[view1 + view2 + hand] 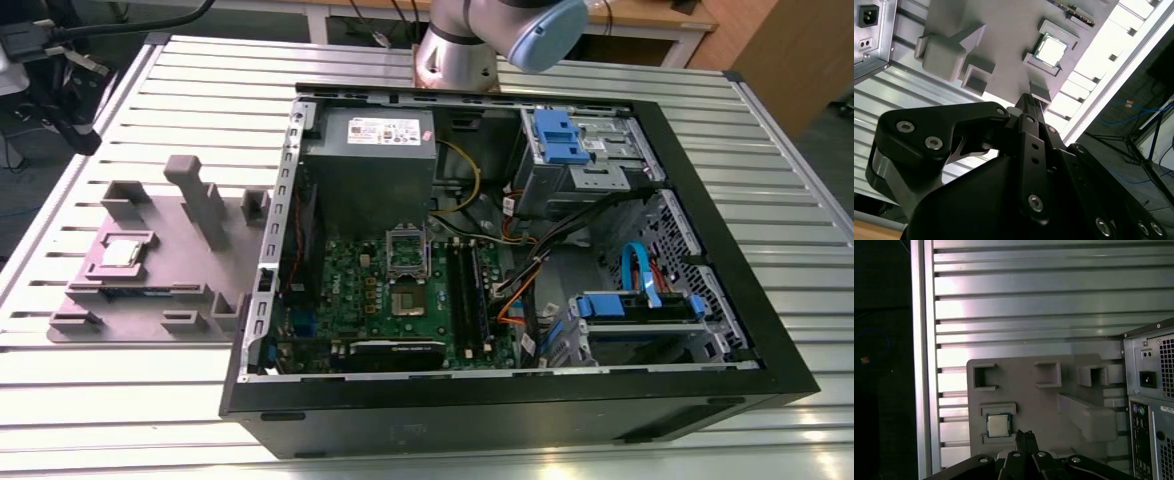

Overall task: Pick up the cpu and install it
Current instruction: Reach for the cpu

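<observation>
A slatted aluminium table [200,80] carried everything. On it, taking up most of the exterior view's right, lay an open black computer case [534,410] with its side panel off. Inside the case sat a grey power supply [367,170] and, nearer the camera, a green motherboard [360,290] with its CPU socket [407,300] uncovered and the hinged frame [404,250] standing up behind it. A section of the robot arm [461,50], grey with a blue cap, stood beyond the far edge of the case.

On the exterior view's left, beside the case, rested a grey fixture plate [174,265] with raised blocks and shallow pockets. The cpu [124,251] lay flat in one square pocket of that plate, silvery top up, well apart from the socket.

In the first wrist view the gripper [1024,433] hung above the fixture plate [1024,400] with its two slim fingers pressed together and nothing between them. The cpu [998,425] lay near the fingertips but off to one side, with a strip of bare plate between them, so there was no contact. In the second wrist view the narrow, empty gripper [1030,97] pointed down at the plate [1004,40], and the cpu [1050,50] sat in its pocket a little beyond the tips, apart from them.
</observation>
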### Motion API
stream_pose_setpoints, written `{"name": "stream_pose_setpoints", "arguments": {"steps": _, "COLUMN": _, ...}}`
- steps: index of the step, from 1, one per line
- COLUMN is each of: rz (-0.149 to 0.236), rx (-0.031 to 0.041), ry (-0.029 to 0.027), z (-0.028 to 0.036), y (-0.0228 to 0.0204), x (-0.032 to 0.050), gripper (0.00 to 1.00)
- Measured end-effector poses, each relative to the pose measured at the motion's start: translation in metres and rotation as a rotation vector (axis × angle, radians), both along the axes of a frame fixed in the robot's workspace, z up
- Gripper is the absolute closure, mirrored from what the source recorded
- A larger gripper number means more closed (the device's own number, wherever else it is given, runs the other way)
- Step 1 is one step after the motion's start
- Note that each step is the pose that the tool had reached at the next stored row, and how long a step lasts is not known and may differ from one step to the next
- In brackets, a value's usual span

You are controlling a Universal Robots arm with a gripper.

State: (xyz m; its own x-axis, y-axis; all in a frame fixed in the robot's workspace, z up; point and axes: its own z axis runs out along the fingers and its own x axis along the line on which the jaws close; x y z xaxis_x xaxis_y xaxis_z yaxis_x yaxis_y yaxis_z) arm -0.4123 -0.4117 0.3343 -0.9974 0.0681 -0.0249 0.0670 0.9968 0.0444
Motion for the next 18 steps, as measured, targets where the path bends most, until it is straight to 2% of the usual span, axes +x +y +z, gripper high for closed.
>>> {"name": "stream_pose_setpoints", "arguments": {"steps": 4, "rz": 0.0, "rx": 0.0, "ry": -0.0001, "z": -0.002, "y": -0.0035, "x": -0.0007, "gripper": 0.89}}
{"name": "stream_pose_setpoints", "arguments": {"steps": 14, "rz": 0.0, "rx": 0.0, "ry": 0.0, "z": -0.0024, "y": -0.0041, "x": -0.0009, "gripper": 0.89}}
{"name": "stream_pose_setpoints", "arguments": {"steps": 18, "rz": 0.0, "rx": -0.0001, "ry": 0.0001, "z": -0.0032, "y": -0.0086, "x": -0.0019, "gripper": 0.89}}
